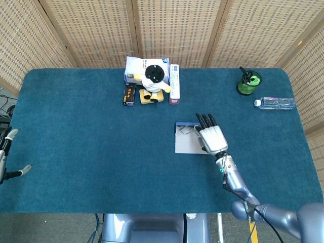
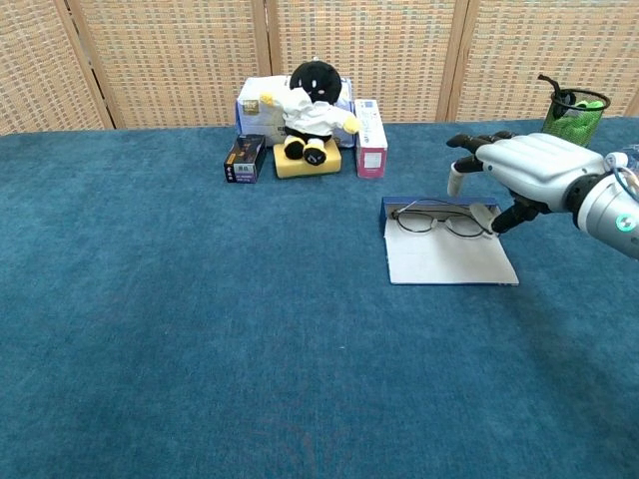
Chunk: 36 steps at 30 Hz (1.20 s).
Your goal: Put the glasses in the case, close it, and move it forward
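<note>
The glasses case [image 2: 449,261] [image 1: 186,144] lies open on the blue cloth, a flat pale lid toward the front and a low blue wall at its far edge. Thin-rimmed glasses [image 2: 436,222] [image 1: 185,131] lie across its far part. My right hand [image 2: 527,168] [image 1: 211,137] hovers over the case's right end with fingers spread and holds nothing. In the chest view its thumb points down toward the case's right far corner. My left hand [image 1: 6,152] shows only at the left edge of the head view, off the table, fingers apart.
At the back middle stand a white box [image 1: 144,67], a plush doll [image 2: 311,112], a small black box [image 2: 244,158] and a pink-white carton [image 2: 370,138]. A green-lined wire cup [image 1: 248,82] and a lying water bottle [image 1: 275,103] are at the back right.
</note>
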Tool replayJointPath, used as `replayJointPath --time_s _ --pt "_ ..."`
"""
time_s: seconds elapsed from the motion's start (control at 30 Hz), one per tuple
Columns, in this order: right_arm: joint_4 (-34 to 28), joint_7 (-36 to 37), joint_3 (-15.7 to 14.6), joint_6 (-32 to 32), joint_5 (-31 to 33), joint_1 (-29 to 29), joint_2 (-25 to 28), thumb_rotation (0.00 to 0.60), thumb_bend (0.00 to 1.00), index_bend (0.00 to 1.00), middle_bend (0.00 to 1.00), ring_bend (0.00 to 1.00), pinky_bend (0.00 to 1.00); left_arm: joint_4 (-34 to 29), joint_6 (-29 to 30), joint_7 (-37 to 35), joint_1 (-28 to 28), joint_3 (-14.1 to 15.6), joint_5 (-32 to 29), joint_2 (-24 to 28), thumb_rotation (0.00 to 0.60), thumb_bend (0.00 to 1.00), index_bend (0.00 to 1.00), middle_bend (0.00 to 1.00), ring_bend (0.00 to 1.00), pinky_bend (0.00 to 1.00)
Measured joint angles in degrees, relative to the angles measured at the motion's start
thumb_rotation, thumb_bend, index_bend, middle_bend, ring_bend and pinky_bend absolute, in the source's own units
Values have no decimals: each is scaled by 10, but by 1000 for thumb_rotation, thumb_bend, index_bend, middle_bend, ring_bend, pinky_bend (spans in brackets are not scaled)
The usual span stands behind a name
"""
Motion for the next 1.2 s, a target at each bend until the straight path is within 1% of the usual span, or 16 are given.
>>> replayJointPath --time_s 0.17,0.27,0.63,1.2 --pt "35 -14 24 -18 27 16 -21 600 620 341 0 0 0 1 -2 3 -1 0 -3 -1 600 0 0 0 0 0" --pt "49 -25 29 -26 37 24 -33 600 620 344 0 0 0 1 -3 3 -1 -1 -4 -2 600 0 0 0 0 0" --pt "86 -47 36 -42 53 37 -64 600 620 350 0 0 0 3 -5 -1 -2 -3 -9 -1 600 0 0 0 0 0" --pt "94 -63 33 -45 51 42 -84 600 620 356 0 0 0 4 -5 -5 -1 -4 -8 1 600 0 0 0 0 0"
